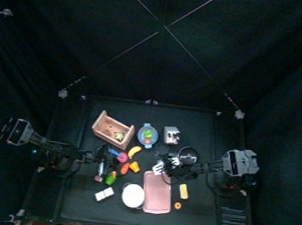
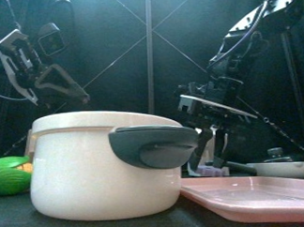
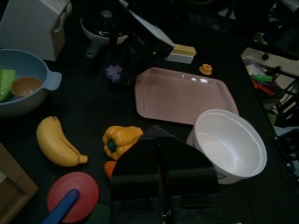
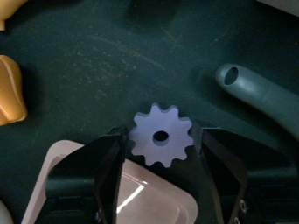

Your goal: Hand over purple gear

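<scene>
right end effector (image 4: 163, 162) straddles toothed purple gear (image 4: 162, 136).

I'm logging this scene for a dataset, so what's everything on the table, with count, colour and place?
Purple gear: one, purple, on the table between the right jaws.
Tray: one, pink, mid-table.
Bowl: one, white, beside the tray.
Banana: one, yellow, near the pepper.
Pepper: one, yellow-orange, by the banana.
Blue bowl: one, holding green food.
Wooden box: one, back left.
Right gripper: open, straddling the gear.
Left gripper: above the table's left side.
</scene>
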Controlling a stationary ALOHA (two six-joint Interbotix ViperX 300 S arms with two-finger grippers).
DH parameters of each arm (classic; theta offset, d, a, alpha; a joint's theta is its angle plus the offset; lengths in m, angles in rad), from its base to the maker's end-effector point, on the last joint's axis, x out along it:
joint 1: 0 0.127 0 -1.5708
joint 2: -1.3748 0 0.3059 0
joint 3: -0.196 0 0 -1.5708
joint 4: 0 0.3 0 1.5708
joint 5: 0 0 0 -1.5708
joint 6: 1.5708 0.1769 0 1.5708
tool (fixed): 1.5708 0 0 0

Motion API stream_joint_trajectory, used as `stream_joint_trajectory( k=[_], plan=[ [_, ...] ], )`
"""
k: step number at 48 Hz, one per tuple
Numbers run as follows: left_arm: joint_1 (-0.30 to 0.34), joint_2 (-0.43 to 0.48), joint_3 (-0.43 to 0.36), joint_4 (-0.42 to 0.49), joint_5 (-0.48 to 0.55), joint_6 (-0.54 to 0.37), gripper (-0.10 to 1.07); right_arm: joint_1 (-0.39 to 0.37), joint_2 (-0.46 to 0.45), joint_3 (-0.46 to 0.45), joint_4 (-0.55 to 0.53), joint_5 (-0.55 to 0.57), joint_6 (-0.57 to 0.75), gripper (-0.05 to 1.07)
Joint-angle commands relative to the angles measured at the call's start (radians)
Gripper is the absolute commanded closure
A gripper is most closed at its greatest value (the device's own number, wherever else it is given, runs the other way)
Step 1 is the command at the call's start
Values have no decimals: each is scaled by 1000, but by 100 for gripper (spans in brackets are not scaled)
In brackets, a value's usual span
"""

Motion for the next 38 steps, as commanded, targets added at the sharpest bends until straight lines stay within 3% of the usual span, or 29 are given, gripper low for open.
stream_joint_trajectory(
  k=[1, 9, 15, 21, 28, 32, 38],
  plan=[
    [-3, 0, -11, -2, -5, -2, 100, -3, -44, -23, -5, 0, 0, 28],
    [8, -3, -23, -6, -17, -2, 100, 2, -58, -29, -28, 0, 0, 28],
    [38, -2, -67, -72, -23, -2, 94, 5, -72, -35, -83, -5, -2, 28],
    [63, 11, -107, -152, -21, -2, 76, 8, -81, -44, -166, -8, -3, 28],
    [69, 49, -161, -272, -3, -3, 46, 20, -91, -55, -299, -14, -3, 28],
    [78, 84, -213, -356, 52, -3, 27, 31, -92, -60, -362, -17, -2, 28],
    [106, 137, -285, -454, 160, -2, 10, 35, -94, -61, -403, -17, -2, 28]
  ],
)
